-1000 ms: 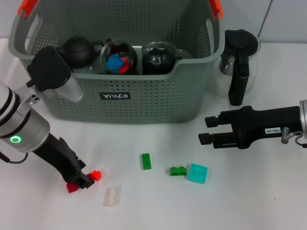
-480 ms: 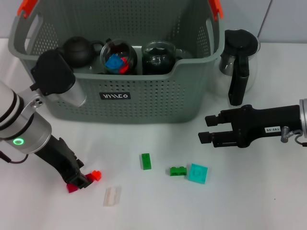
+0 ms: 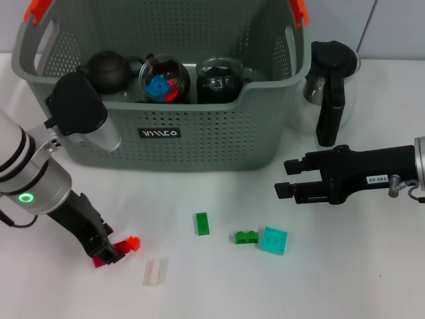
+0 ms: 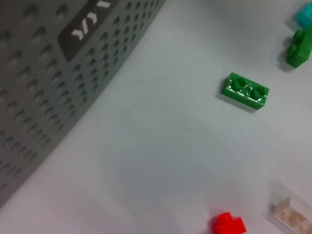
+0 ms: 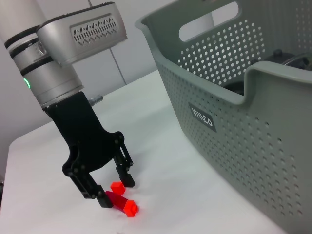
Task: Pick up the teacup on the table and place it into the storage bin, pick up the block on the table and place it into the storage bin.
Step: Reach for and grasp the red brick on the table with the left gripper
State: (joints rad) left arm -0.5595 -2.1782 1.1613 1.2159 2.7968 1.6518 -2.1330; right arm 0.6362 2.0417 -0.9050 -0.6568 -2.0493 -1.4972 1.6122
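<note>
- Up at the head view's twelve o'clock, the storage bin (image 3: 199, 143) stands on the table (image 3: 345, 279), already holding a dark teapot (image 3: 109, 70) and two glass pots; no teacup is seen loose on the tabletop.
- At three o'clock the right gripper (image 3: 287, 181) hangs above the table beside the glass coffee pot (image 3: 330, 90), its jaws parted and holding nothing.
- Down at eight o'clock the left gripper (image 3: 109, 251) has its tips on the table with the dark red block (image 5: 117, 200) lying between the parted jaws; whether the pads touch it cannot be told.
- That block's long axis appears to run crosswise to the line from jaw to jaw, one end poking out.
- A small red piece (image 3: 133, 243) sits just beside the jaw at its three o'clock side.
- Judged from this, the left arm is far nearer; closing straight in should take the block.
- Farther off toward three o'clock lie a clear block (image 3: 155, 272), a green block (image 3: 202, 224), a green brick (image 3: 246, 236) and a teal block (image 3: 273, 240).
</note>
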